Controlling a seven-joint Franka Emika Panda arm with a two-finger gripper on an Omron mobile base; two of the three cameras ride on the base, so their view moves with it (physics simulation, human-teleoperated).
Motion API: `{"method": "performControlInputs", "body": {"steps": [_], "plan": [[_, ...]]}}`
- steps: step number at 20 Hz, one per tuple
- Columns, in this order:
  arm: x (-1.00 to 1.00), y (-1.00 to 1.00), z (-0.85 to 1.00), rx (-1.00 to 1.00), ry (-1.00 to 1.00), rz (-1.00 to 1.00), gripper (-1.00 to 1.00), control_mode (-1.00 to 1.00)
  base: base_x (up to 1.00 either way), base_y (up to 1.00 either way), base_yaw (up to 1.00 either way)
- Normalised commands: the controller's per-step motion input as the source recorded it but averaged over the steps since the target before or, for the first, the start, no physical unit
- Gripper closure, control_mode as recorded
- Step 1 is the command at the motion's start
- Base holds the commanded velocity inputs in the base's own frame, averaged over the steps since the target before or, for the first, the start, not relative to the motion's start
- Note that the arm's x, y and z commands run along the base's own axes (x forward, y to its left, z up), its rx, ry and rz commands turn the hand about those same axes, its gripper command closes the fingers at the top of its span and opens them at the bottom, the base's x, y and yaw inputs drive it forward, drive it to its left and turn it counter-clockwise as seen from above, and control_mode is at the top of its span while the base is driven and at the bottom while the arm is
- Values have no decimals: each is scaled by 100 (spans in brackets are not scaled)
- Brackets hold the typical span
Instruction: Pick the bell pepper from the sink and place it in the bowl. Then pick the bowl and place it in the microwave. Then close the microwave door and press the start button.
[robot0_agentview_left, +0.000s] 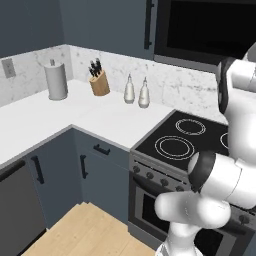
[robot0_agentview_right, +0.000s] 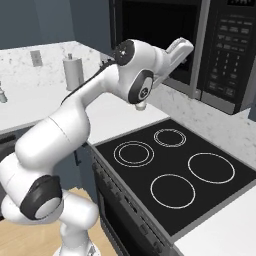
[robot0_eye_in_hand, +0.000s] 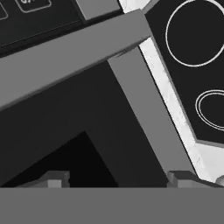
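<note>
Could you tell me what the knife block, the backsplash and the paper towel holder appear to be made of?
The knife block looks like light wood: tan, matte, with dark handles sticking out. The backsplash looks like polished marble or a marble-look tile: white with grey veining. The paper towel holder seems brushed metal, though its flat grey rendering leaves that open.

The white arm (robot0_agentview_right: 90, 110) reached up toward the microwave (robot0_agentview_right: 200, 45), hand right at the door's (robot0_agentview_right: 155, 30) lower edge, above the black cooktop (robot0_agentview_right: 175, 175).
</note>
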Motion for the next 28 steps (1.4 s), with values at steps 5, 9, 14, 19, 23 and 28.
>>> {"method": "performControlInputs", "body": {"steps": [5, 9, 14, 19, 23, 28], "plan": [[-64, 23, 27, 0, 7, 0, -100, -100, 0, 0, 0], [-77, 16, 19, -3, 32, 0, -100, -100, 0, 0, 0], [-65, 28, 2, -21, 59, 0, -100, -100, 0, 0, 0], [-60, 43, -2, -47, 51, 18, 100, -100, 0, 0, 0], [-60, 5, 0, -36, 12, 39, 100, -100, 0, 0, 0], [-55, 2, 0, -24, 19, 46, 100, -100, 0, 0, 0]]}}
